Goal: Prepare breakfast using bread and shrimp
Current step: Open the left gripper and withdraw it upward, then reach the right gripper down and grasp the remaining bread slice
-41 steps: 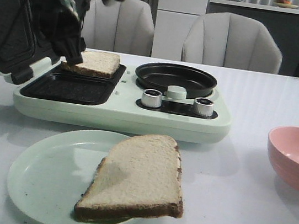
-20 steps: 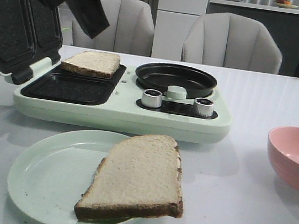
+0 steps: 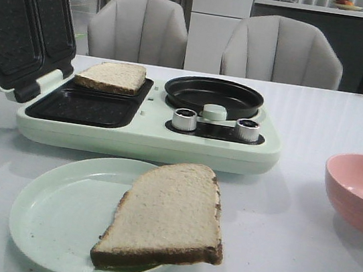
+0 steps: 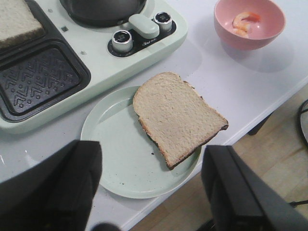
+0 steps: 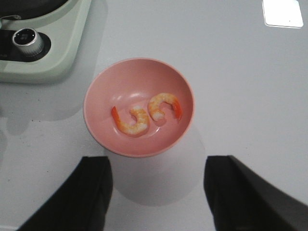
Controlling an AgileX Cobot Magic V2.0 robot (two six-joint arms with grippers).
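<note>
The pale green breakfast maker (image 3: pixel 149 128) sits mid-tabletop (image 3: pixel 304 228) with its lid up. One slice of white bread with brown crust (image 3: pixel 112 76) lies in its back sandwich well; the front well and the round black pan (image 3: pixel 214 94) beside it hold nothing. Just in front of the maker, the second bread slice (image 3: pixel 166 218) lies on a round pale green plate (image 3: pixel 55 213), overhanging the rim. Right of the maker, the pink bowl (image 5: pixel 139 107) holds two curled orange-white shrimp (image 5: pixel 144 115), clear only from the wrists.

The left claw (image 4: pixel 149 192) is spread wide above the plate's slice, the right claw (image 5: pixel 156 192) spread above the bowl, both holding nothing. The front view shows neither claw.
</note>
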